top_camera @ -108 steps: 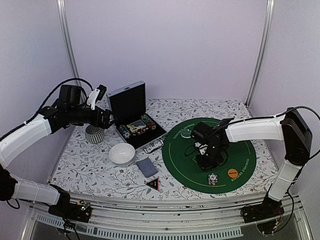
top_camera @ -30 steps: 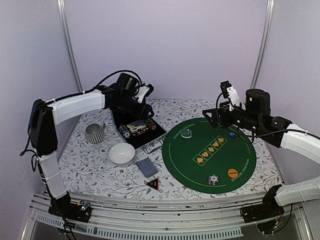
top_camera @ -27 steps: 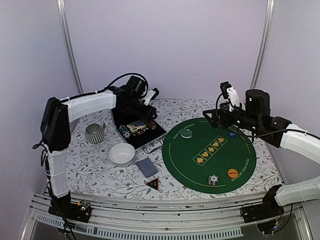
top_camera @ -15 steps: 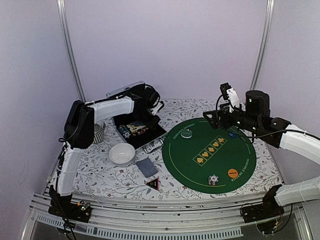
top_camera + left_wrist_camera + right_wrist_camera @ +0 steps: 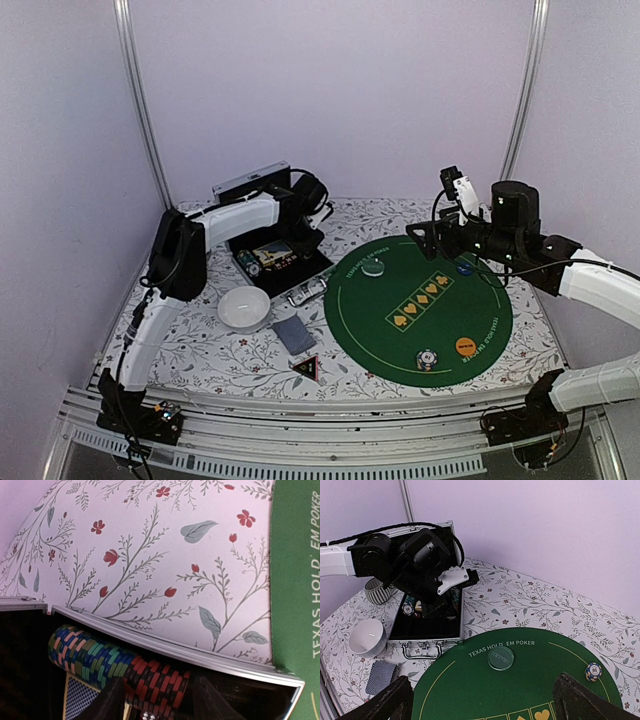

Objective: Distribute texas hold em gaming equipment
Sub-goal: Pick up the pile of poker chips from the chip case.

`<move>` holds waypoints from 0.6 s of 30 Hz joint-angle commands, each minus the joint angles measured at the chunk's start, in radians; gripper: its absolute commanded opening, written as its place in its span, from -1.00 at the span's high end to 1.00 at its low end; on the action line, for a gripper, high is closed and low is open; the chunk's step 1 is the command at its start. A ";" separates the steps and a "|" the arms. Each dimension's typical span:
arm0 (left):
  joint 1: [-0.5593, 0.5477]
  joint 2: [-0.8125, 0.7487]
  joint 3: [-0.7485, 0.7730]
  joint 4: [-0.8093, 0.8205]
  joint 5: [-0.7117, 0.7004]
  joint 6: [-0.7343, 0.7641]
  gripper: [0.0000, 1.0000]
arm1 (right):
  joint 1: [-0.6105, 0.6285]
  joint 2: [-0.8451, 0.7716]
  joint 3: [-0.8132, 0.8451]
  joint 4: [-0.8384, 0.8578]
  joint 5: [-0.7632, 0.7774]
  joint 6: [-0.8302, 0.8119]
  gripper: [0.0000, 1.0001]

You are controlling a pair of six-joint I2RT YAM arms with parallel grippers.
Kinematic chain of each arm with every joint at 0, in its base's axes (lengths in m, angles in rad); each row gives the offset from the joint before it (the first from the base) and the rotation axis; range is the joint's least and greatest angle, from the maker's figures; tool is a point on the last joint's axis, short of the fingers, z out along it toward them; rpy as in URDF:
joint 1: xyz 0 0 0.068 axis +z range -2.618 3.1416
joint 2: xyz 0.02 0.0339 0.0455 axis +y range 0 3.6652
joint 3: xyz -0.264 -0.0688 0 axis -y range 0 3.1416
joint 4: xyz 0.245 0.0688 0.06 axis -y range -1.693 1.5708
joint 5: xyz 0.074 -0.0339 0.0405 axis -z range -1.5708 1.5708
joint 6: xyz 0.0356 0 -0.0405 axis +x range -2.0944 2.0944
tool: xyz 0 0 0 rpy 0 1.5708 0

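Left arm has swung across from the left edge of the bench to the open black metal-rimmed chip case (image 5: 262, 240) at the far edge, left of centre. Left hand (image 5: 159, 702) now sits over the case's row of stripe-edged poker chips (image 5: 117, 662), fingers spread either side of the red stretch — closing, nothing gripped yet. Right hand (image 5: 485, 700) has lifted off the round green felt mat (image 5: 480, 325) and hangs above its far right side, fingers wide apart, empty.

Already on the mat: a clear round disc (image 5: 373, 267), a blue-edged chip (image 5: 465, 268), an orange disc (image 5: 465, 346) and a striped chip (image 5: 427, 358) near the front. The grey-blue card deck (image 5: 293, 334) and black red-edged triangle (image 5: 307, 368) lie off the mat toward the front edge.

Reading: the next chip fetch looks to be starting — distribution partway.
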 commanded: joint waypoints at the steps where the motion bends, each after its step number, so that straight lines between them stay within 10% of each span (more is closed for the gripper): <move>1: -0.007 0.057 0.064 -0.086 0.012 0.016 0.05 | -0.006 0.007 -0.008 0.012 -0.008 0.002 -0.98; 18: -0.014 -0.062 -0.150 -0.014 0.058 0.024 0.18 | -0.010 0.021 0.008 -0.002 -0.027 0.003 -0.98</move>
